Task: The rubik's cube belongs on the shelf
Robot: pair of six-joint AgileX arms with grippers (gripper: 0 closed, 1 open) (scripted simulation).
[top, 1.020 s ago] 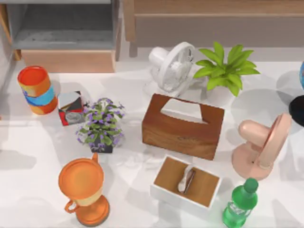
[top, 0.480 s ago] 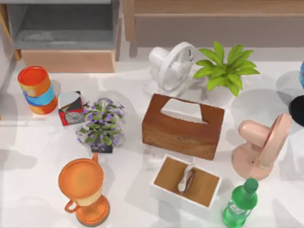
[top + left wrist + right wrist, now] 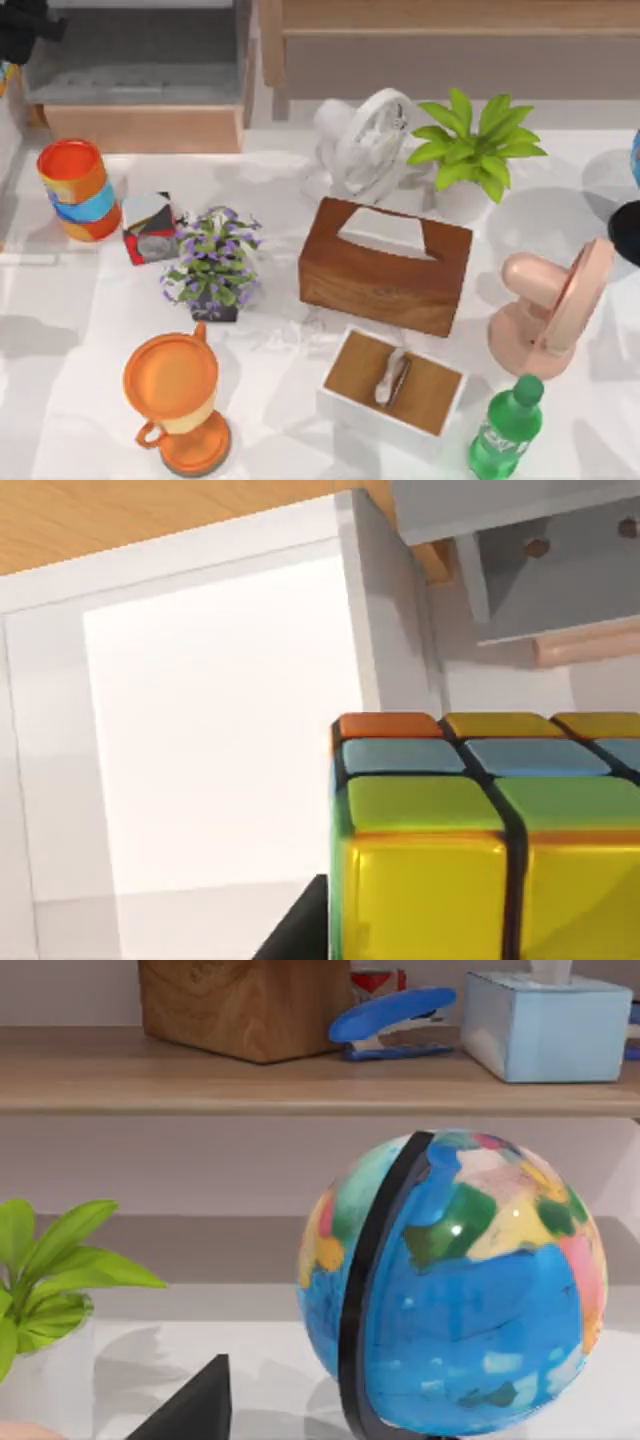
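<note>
The rubik's cube, with yellow, green, blue and orange tiles, looms close in the left wrist view, and a dark finger shows beside it. From above, my left gripper hangs at the far left corner, over the grey-lined box, with a sliver of the cube under it. The tan wooden shelf runs along the back right; its board also faces the right wrist camera. My right gripper is parked near the globe.
Crowding the table are a grey-lined box, striped can, patterned cube, flower pot, white fan, green plant, wooden tissue box, pink fan, bottle, orange cup and globe.
My left gripper has come into the top view at the far left corner, where it was not seen before. The things on the table have not moved.
</note>
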